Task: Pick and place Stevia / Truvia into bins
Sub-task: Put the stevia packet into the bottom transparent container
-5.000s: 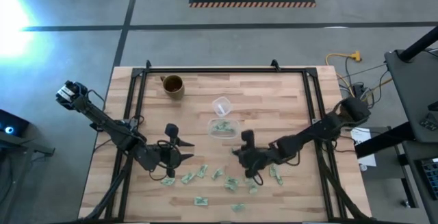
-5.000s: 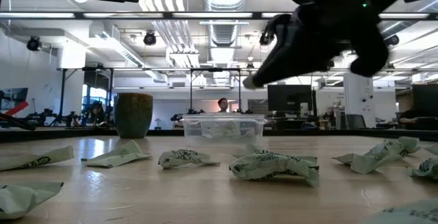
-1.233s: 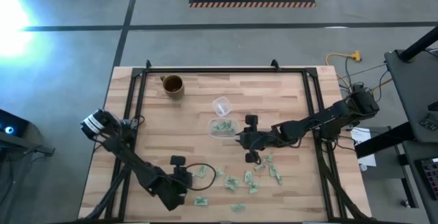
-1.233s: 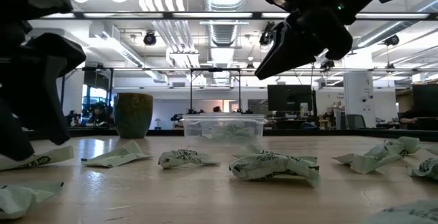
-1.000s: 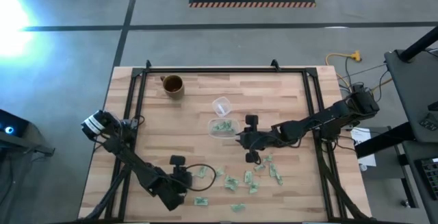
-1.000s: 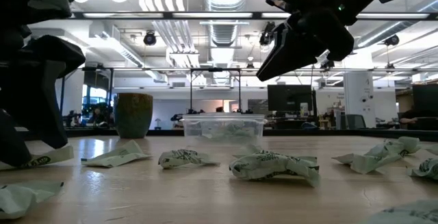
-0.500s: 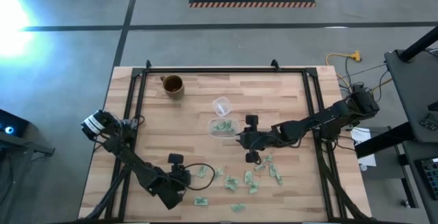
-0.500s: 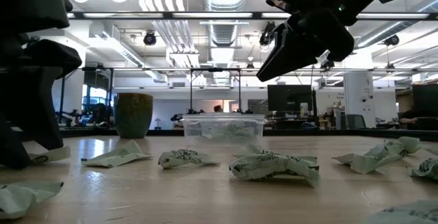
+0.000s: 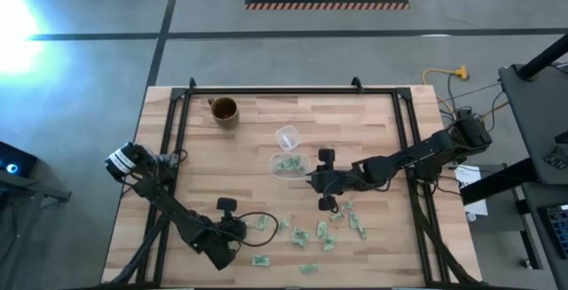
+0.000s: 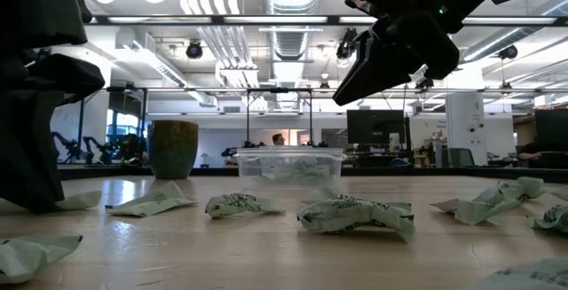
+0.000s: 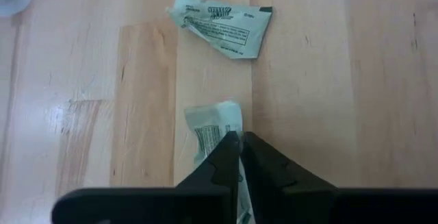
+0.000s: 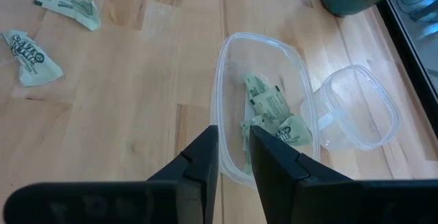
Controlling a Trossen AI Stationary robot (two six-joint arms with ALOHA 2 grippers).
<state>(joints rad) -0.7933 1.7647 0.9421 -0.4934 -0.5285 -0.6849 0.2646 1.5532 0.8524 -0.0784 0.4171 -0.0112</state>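
Several pale green and white Stevia packets (image 9: 311,232) lie loose on the wooden table's near half. A few more lie inside the clear bin (image 9: 288,165) at mid table. My left gripper (image 11: 239,140) is down at the table near the left front, shut on one packet (image 11: 212,131). Another packet (image 11: 222,25) lies just beyond it. My right gripper (image 12: 233,138) hangs at the bin's right end, high off the table in the low view (image 10: 342,95). Its fingers stand a narrow gap apart with nothing between them. My left gripper pinches the packet by one edge (image 11: 229,125), close to a corner, between its two fingertips. The fingers (image 10: 40,197) come from above, pointing down at the table. The packet still lies flat on the wood, most of it sticking out to one side of the fingers.
A small clear round cup (image 9: 287,137) stands against the bin's far side. A brown mug (image 9: 224,110) stands at the far left. A dark metal frame (image 9: 177,130) runs along the table's left, far and right edges.
My left gripper, open a second ago with its fingers on either side of the packet, has shut on the packet at the table.
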